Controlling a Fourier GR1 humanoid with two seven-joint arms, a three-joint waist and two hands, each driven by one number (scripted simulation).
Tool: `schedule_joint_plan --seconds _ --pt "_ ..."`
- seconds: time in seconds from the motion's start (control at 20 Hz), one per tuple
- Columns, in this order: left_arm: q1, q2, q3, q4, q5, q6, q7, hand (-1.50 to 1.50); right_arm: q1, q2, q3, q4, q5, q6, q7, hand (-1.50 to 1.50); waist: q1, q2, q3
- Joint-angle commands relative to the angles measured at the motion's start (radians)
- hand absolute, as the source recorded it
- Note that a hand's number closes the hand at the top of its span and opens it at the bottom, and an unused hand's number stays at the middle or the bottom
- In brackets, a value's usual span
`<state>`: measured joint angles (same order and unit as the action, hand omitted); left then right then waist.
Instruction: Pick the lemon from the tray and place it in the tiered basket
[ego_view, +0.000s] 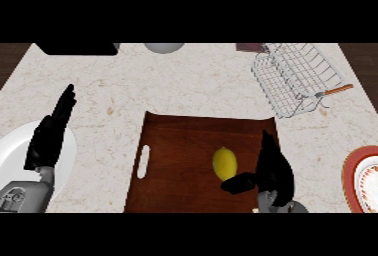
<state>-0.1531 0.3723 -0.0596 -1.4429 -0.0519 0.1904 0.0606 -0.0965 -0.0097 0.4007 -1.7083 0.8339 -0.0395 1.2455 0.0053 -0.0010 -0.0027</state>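
Lemon (224, 163): yellow, lying on its side in the middle of the tray, its long axis running near to far.
Tray (184, 150): dark brown wood, in the near centre of the counter (184, 85), with a slot handle along its left side.
Right hand (275, 172): over the right part of the tray, just right of the lemon. Its fingers (267, 145) are straight and point to the far side, and the thumb is spread left toward the lemon's near end. Whether the thumb touches the fruit cannot be told. Nothing is grasped.
Left hand (50, 135): at the left edge, resting open with straight fingers pointing far, above the white plate (15, 150).
Tiered basket (295, 77): light wire, at the far right of the counter, close to the tray's far right corner and apart from the lemon.
Red-rimmed plate (353, 170): at the right edge, near side, partly cut off.
Grey bowl (164, 47): at the far edge, centre.
Black object (77, 48): at the far left edge, its kind unclear.
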Motion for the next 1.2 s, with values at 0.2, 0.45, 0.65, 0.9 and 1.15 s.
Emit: schedule_joint_plan --seconds 0.2,0.45,0.65,0.9,1.15 --pt "-0.006 -0.007 0.001 -0.009 -0.005 -0.005 0.021 0.00 -0.047 0.009 -0.010 0.062 -0.048 -0.037 0.242 -1.50 0.002 0.001 0.001" --pt "0.017 -0.002 0.004 -0.011 -0.007 -0.019 0.008 0.00 -0.065 0.009 -0.023 0.091 -0.060 -0.040 0.242 -1.50 0.006 0.001 0.000" --pt "0.022 -0.020 -0.007 -0.047 -0.022 -0.002 0.021 0.00 -0.102 0.009 -0.023 0.143 -0.083 -0.062 0.242 -1.50 0.010 0.001 0.002" --pt "0.033 -0.012 0.010 -0.024 -0.018 -0.019 -0.007 0.00 -0.133 0.009 -0.001 0.178 -0.125 -0.100 0.242 -1.50 0.010 0.002 0.001" --pt "0.009 -0.054 -0.020 -0.026 -0.055 0.014 0.022 0.00 -0.137 0.009 0.040 0.226 -0.181 -0.156 0.242 -1.50 0.005 0.002 0.002"
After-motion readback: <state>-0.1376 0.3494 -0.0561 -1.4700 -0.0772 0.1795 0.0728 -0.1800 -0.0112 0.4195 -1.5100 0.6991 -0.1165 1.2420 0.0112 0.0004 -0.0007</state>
